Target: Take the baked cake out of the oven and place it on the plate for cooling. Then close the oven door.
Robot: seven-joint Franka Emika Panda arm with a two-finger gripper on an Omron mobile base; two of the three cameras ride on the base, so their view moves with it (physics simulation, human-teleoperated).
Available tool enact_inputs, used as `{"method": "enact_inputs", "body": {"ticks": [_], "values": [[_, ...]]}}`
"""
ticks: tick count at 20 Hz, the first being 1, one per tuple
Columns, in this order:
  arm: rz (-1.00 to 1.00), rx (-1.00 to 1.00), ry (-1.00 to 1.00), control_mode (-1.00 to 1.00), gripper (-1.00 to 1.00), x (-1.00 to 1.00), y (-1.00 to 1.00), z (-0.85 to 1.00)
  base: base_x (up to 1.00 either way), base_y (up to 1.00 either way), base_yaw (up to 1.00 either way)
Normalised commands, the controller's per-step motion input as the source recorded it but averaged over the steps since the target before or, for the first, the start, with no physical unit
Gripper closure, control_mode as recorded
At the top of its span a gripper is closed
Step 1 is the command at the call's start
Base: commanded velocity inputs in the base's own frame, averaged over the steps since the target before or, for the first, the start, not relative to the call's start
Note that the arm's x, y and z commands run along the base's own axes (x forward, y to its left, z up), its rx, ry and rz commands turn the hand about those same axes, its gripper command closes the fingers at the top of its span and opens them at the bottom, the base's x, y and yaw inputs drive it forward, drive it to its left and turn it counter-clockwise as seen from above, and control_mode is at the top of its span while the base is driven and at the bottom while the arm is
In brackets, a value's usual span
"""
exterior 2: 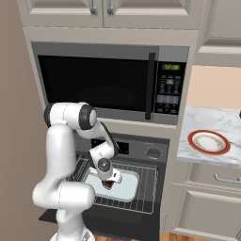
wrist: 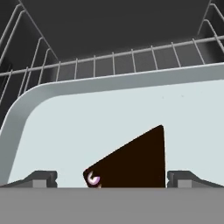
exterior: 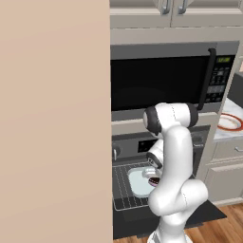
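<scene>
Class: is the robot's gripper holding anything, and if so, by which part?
Nothing is held. The gripper is open, its fingers standing either side of the baked cake on the tray.

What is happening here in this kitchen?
The white robot arm reaches into the open dark grey oven. Its open end effector sits low over the small dark-brown cake piece, one finger on each side, not closed on it. The cake lies on a pale rectangular tray on the wire rack. The round red-rimmed white plate waits on the marble counter.
</scene>
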Motion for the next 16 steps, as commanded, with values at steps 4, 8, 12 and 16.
{"method": "enact_inputs", "body": {"ticks": [4,8,12,16], "values": [[-0.02,0.00,0.00,-1.00,-1.00,0.03,-0.12,0.00,0.00,0.00,0.00],[-0.08,0.00,0.00,-1.00,-1.00,0.00,-0.11,0.00,0.00,0.00,0.00],[-0.10,0.00,0.00,-1.00,-1.00,0.00,0.00,-0.04,0.00,0.00,0.00],[-0.11,0.00,0.00,-1.00,-1.00,0.00,0.00,-0.12,0.00,0.00,0.00]]}}
